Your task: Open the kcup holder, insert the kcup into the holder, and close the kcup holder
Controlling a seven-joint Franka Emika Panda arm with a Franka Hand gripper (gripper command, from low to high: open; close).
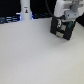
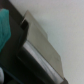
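My black boxy gripper is at the back of the white table, on the exterior view's right. It hangs over the bare table, the white arm rising behind it. I cannot make out the fingers in either view. The wrist view is close and blurred. In it my gripper's dark body (image 2: 17, 62) fills one side, with a grey flat panel (image 2: 45, 47) slanting across it. A teal patch, part of my gripper, shows at the picture's edge. Whether the kcup is held or resting in the holder is unclear.
The white cylindrical base of a robot arm stands at the back, on the exterior view's left, with dark clutter and a blue light beside it. The white table (image 1: 30, 57) stretches toward the front.
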